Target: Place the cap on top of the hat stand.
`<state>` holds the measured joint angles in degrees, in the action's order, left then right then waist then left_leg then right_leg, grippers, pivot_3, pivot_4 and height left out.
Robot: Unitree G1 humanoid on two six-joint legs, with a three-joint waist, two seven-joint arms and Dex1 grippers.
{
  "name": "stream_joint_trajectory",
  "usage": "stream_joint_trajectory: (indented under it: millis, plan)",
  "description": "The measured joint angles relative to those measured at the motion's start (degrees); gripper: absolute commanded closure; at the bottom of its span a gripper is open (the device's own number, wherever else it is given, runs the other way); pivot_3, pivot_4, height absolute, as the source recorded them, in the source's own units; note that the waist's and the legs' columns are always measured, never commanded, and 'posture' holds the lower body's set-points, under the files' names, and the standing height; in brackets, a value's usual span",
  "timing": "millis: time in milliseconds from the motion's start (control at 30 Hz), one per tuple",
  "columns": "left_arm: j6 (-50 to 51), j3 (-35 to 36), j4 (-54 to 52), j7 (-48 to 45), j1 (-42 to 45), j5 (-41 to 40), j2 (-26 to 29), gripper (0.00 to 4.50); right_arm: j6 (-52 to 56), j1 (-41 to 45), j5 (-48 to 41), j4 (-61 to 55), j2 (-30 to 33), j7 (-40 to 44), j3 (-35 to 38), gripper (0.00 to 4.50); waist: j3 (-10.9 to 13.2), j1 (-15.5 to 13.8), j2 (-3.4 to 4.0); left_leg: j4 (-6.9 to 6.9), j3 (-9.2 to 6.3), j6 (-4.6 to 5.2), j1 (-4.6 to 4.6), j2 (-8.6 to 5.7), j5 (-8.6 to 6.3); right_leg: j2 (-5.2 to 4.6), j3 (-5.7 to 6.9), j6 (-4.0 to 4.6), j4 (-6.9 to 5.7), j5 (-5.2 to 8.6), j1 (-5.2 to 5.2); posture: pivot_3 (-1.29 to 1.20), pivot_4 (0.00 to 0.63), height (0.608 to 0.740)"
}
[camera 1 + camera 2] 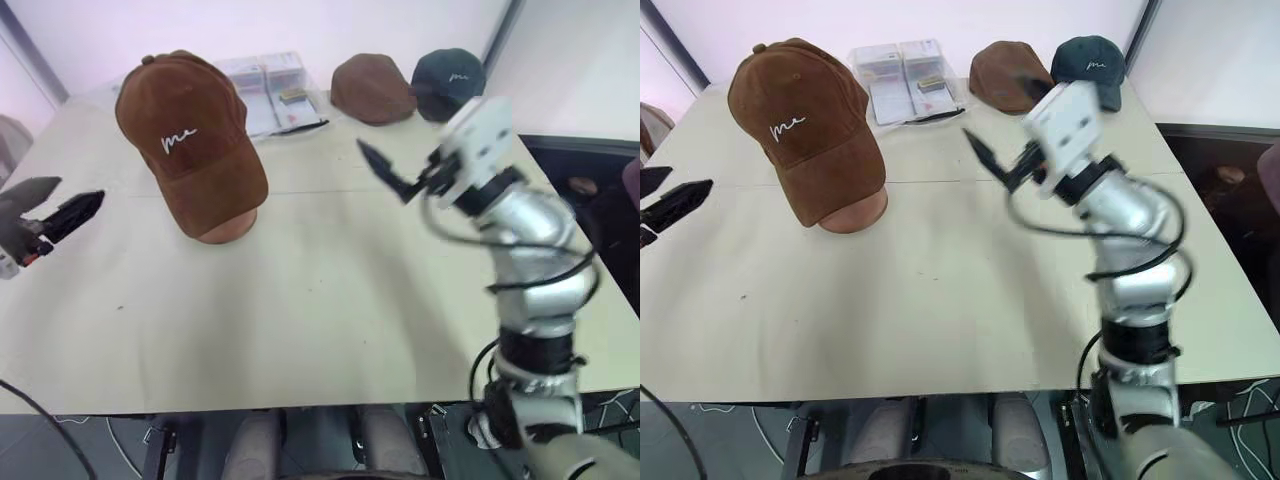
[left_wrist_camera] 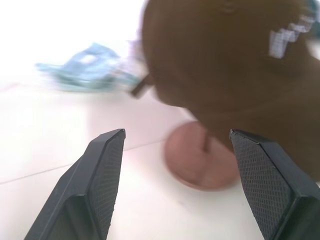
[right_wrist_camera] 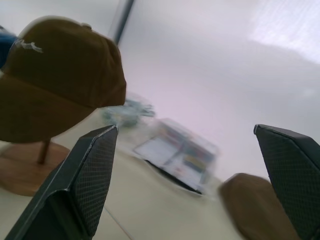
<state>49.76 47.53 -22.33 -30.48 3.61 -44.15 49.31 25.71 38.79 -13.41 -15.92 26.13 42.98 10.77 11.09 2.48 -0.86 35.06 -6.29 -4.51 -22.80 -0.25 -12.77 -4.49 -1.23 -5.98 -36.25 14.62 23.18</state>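
The brown suede cap [image 1: 190,140] sits on the reddish wooden hat stand [image 2: 202,160]; the left gripper [image 1: 62,212] is part open and the right gripper [image 1: 385,170] is open, both empty, and a careless swing could knock it off.

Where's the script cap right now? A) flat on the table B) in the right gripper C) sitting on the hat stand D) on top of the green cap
C: the cap sits on the hat stand, whose base disc shows under the brim; both grippers are at least part open and clear of it.
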Motion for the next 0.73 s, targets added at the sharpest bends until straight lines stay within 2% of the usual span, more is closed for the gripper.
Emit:
stream_joint_trajectory:
  millis: [100,200,333,567,733]
  plan:
    - [-0.35,0.98,-3.16,3.34,-3.94,0.18,-5.21,1.01,2.35,2.98,-5.64,10.32,8.76,7.46,3.66,0.05,-0.01,-0.1,-0.02,-0.01,0.1,0.02,-0.09,-0.01,-0.01,-0.06,-0.02,-0.01,0.12,0.0,0.02,0.0,0.15,0.74]
    - [-1.4,1.1,-5.42,5.64,-7.19,0.33,-9.57,1.01,3.57,4.09,-8.8,18.09,13.69,13.92,3.84,0.05,0.0,-0.02,-0.03,0.0,0.16,0.04,-0.11,-0.01,-0.02,-0.08,-0.04,-0.01,0.13,0.0,0.03,0.0,0.15,0.74]
    - [-3.03,1.62,-6.91,6.98,-11.47,0.83,-12.7,1.01,2.42,4.09,-9.29,26.73,18.04,20.68,1.9,0.05,0.0,0.06,-0.02,0.05,0.22,0.04,-0.08,-0.01,-0.02,-0.07,-0.08,-0.01,0.11,0.0,0.05,0.0,0.15,0.74]
    - [-6.52,4.09,-7.54,6.96,-19.7,0.97,-16.55,1.01,-3.77,4.41,-7.39,39.28,20.0,25.66,-1.0,0.05,0.0,0.01,-0.03,0.13,0.3,0.04,-0.08,-0.01,-0.02,-0.08,-0.13,0.0,0.11,0.0,0.02,0.0,0.15,0.74]
    - [-7.75,4.05,-8.27,7.32,-20.62,0.67,-16.82,1.01,-6.38,6.29,-6.76,41.9,19.79,26.09,-2.41,0.05,0.0,-0.04,-0.02,0.13,0.3,0.04,-0.09,-0.01,-0.03,-0.08,-0.14,0.0,0.13,0.0,0.02,0.0,0.15,0.74]
